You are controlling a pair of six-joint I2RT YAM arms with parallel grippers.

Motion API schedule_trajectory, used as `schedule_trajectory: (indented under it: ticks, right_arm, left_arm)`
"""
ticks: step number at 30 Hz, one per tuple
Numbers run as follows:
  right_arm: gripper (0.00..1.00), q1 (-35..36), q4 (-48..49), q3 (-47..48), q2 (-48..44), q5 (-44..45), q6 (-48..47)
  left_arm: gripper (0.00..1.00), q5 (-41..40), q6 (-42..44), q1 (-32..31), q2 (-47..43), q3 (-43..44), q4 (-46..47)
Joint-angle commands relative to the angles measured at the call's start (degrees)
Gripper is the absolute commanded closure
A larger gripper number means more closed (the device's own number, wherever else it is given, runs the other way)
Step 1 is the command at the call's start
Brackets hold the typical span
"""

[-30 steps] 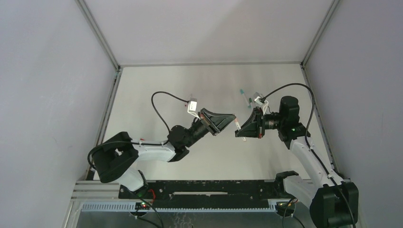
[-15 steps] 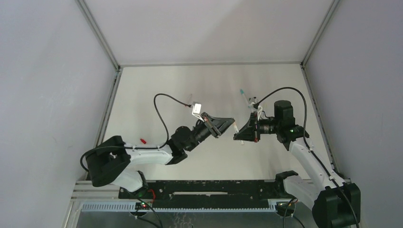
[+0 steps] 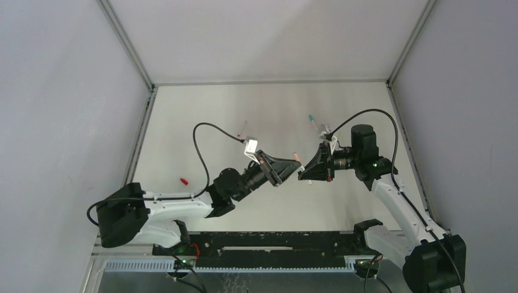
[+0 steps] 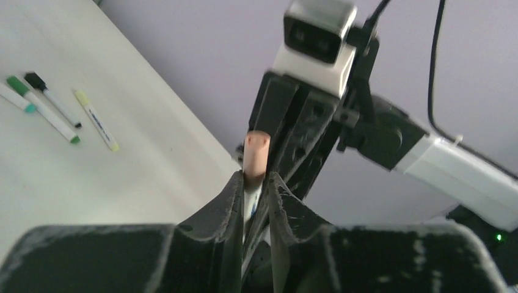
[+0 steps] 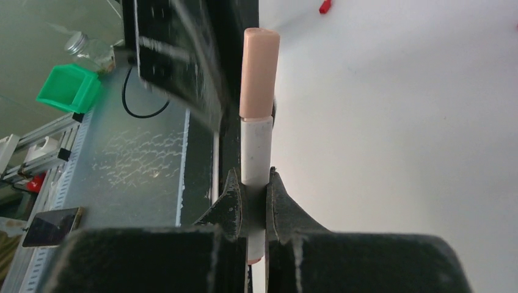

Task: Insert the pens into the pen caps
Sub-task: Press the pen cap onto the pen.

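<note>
I count six pens: five lying on the table (image 4: pixel 153 159), namely a teal-ended pen (image 4: pixel 17 101), a green-capped pen (image 4: pixel 43 110), a black-capped pen (image 4: pixel 56 102), a yellow pen (image 4: pixel 96 120) and a red-tipped pen, and one raised pen (image 5: pixel 256 152). One peach cap (image 5: pixel 259 67), one red cap (image 3: pixel 183 180). Two arms: left arm (image 3: pixel 177 204), right arm (image 3: pixel 397 204).

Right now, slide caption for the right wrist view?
Right gripper clamped on a white pen wearing its peach cap, held over the table.

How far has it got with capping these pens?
Looks done: black-capped pen, green-capped pen and yellow-capped pen lie aside. In hand: the right gripper holds a pen with its peach cap on; the left gripper looks slightly parted around it. Remaining: the red cap lies loose.
</note>
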Motion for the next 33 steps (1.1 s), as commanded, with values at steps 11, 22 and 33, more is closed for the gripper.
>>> schedule_trajectory:
  ticks: [11,22,33]
  right_arm:
    - [1.00,0.0,5.4,3.4,0.5,-0.4,-2.6]
    - [1.00,0.7,-5.2,5.8,2.4,-6.5,-14.4]
    - [1.00,1.9,-7.1,5.8,3.2,-7.9,-16.7]
  left_arm:
    - [0.48,6.3,5.4,-3.3,-9.6,-7.4,-8.4]
    - [0.00,10.9,15.8,-0.3,-20.7,-8.2,-9.2]
    - [0.09,20.5,12.5,6.0,-12.3,-0.8,-3.1]
